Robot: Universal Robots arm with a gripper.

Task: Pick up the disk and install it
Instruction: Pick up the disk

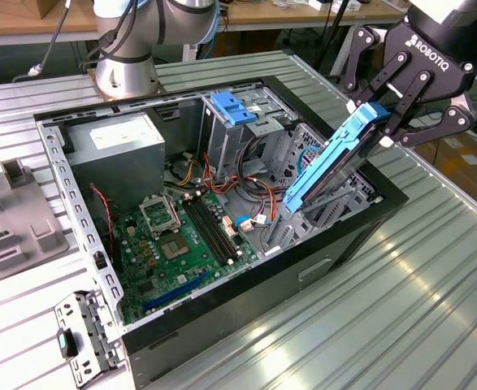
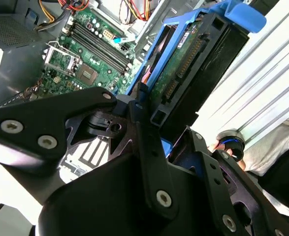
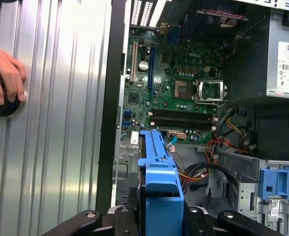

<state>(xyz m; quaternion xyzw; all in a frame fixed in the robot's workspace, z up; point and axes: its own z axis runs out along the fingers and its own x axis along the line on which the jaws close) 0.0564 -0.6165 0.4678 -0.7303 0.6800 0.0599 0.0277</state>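
While tilted over one open computer case (image 1: 319,268), one disk (image 1: 329,169), clamped in one gripper (image 1: 378,122).

- disk (image 1: 329,158), upper right of the exterior view: smooth blue plastic carrier, slightly glossy, around a dark matt body.
- claw (image 1: 382,118): matt black metal links with bright screw heads.
- worktop (image 1: 433,276): ribbed bare metal with a satin sheen.
- computer case (image 1: 222,313): matt black-painted outer wall, dull grey sheet metal within.
- motherboard (image 1: 153,268): glossy green board.
- power-supply box (image 1: 116,158): grey sheet metal with a white paper label.
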